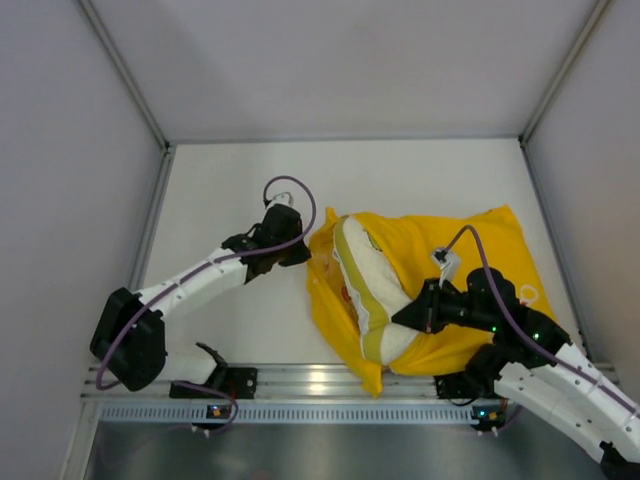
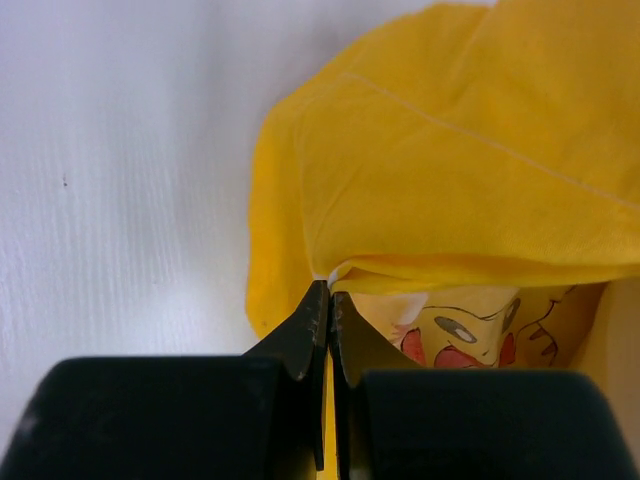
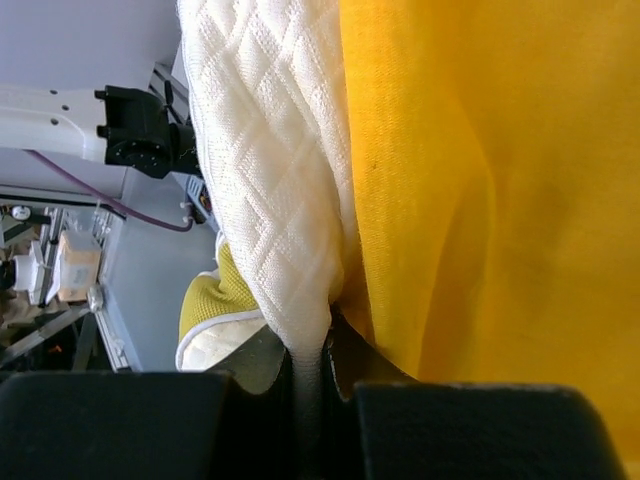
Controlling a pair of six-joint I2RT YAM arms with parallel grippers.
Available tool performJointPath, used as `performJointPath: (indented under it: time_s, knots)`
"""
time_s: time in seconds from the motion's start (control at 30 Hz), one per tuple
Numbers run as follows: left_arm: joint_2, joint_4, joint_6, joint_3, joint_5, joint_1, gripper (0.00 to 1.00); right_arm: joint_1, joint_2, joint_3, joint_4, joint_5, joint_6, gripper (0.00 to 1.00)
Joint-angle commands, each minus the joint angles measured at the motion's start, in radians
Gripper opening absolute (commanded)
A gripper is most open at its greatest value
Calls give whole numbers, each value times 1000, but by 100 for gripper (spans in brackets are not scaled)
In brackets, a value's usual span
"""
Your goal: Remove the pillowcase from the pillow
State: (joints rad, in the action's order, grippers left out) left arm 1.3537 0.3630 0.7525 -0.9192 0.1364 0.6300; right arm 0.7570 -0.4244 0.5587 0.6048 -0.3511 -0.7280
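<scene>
The yellow pillowcase [image 1: 460,255] lies crumpled on the white table, its open mouth turned left. The cream quilted pillow [image 1: 370,285] sticks out of that mouth, with an olive band near its front end. My left gripper [image 1: 303,254] is shut on the left edge of the pillowcase [image 2: 450,150]; a cartoon print shows inside the opening. My right gripper [image 1: 400,318] is shut on a fold of the pillow [image 3: 265,150], with the pillowcase [image 3: 500,180] right beside it.
Grey walls enclose the table [image 1: 240,190] on the left, back and right. A metal rail [image 1: 300,380] runs along the near edge. The left arm's base [image 1: 241,383] stands at the near left. Bare table lies behind and left of the pillow.
</scene>
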Motion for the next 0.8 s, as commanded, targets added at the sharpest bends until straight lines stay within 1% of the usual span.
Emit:
performJointPath:
  time_s: [0.0, 0.07, 0.13, 0.17, 0.23, 0.27, 0.3, 0.33, 0.37, 0.4, 0.47, 0.5, 0.53, 0.57, 0.6, 0.63, 0.67, 0.7, 0.73, 0.77]
  knots:
    - [-24, -142, -18, 78, 75, 0, 0, 22, -37, 104, 66, -94, -2, 0]
    - [-85, -226, -15, 182, 37, 48, 0, 22, -101, 131, 27, -28, 1, 0]
    - [-148, -254, -15, 233, 11, 79, 0, 21, -160, 177, 0, -3, 12, 0]
    - [-171, -268, -19, 265, -19, 85, 0, 22, -213, 190, -46, 9, 12, 0]
    - [-230, -268, -44, 284, -67, 92, 0, 22, -264, 233, -91, 12, 9, 0]
    - [-254, -265, -54, 296, -113, 92, 2, 21, -308, 245, -114, 11, 9, 0]
    - [-302, -241, -65, 295, -126, 96, 23, 19, -332, 269, -147, 12, 10, 0]
    - [-332, -217, -65, 292, -124, 102, 69, 21, -374, 280, -160, 11, 10, 0]
    - [-367, -196, -67, 284, -101, 106, 74, 19, -393, 290, -189, 6, 12, 0]
    - [-443, -137, -64, 273, -81, 117, 76, 19, -410, 288, -204, -2, 12, 0]
    - [-519, -67, -50, 223, -26, 120, 82, 19, -445, 267, -232, -14, 10, 0]
    - [-580, 3, -42, 201, -2, 120, 84, 21, -462, 256, -253, -25, 10, 0]
    - [-602, 39, -26, 177, 26, 120, 87, 21, -465, 242, -264, -29, 13, 0]
    - [-614, 75, 16, 154, 49, 120, 91, 21, -468, 213, -278, -40, 16, 0]
    - [-610, 117, 42, 98, 87, 119, 92, 21, -468, 202, -304, -52, 31, 0]
    - [-594, 195, 68, 70, 91, 119, 92, 21, -465, 189, -315, -71, 42, 0]
    - [-573, 221, 108, 47, 79, 119, 91, 21, -464, 169, -319, -69, 51, 0]
    - [-530, 231, 123, 31, 9, 120, 90, 22, -458, 159, -321, -59, 59, 0]
    - [-515, 225, 146, 33, -33, 120, 89, 22, -453, 153, -321, -30, 59, 0]
    - [-498, 217, 201, 39, -62, 120, 89, 21, -453, 142, -321, -19, 58, 0]
